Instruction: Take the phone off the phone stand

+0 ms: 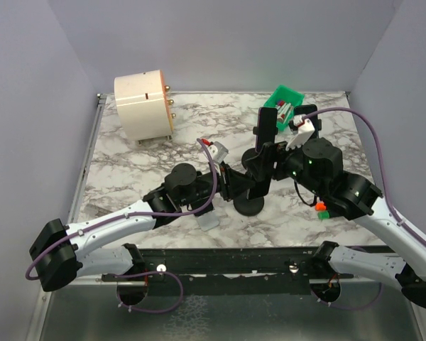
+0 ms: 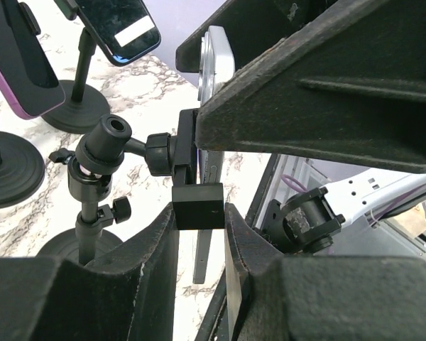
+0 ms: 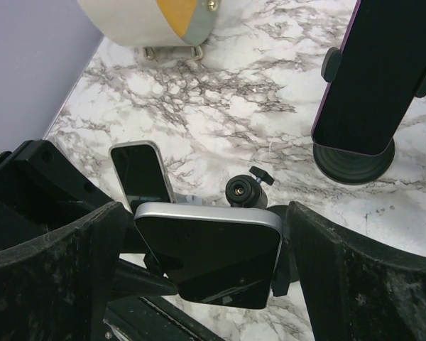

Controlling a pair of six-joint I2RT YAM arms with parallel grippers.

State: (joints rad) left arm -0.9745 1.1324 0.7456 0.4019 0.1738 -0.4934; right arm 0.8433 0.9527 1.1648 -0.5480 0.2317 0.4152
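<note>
The phone (image 3: pixel 209 259) sits in the clamp at the head of the phone stand (image 2: pixel 106 138), its dark screen facing up and out and a silver rim running round it. From the left wrist it shows edge-on as a thin pale slab above the stand's black clamp block (image 2: pixel 199 206).

It looks like a rigid, flat piece of moderate weight with a glass face and a smooth metal rim, so it is likely slippery and not something to squeeze across the screen. The sound hold is on the two long side edges, clear of the clamp arms. It should then be drawn out along the clamp's line, because the clamp probably grips and will resist a pull at an angle.

The right pincer (image 3: pixel 207 213) stands wide, one finger on each side of the phone's edges and very near them. It does not look closed on the phone.

The left pincer (image 2: pixel 199 227) is narrow and pinches the clamp block just under the phone. That should keep the stand from tipping.

Beyond the stand's head is a second dark phone (image 3: pixel 142 174) with a pale rim; I cannot tell whether it lies flat or is propped. To one side of the stand a purple-cased phone (image 3: pixel 376 71) sits on its own base. Well beyond the stand, a cream drum (image 3: pixel 138 18) rests on the marble table (image 3: pixel 220 92).
</note>
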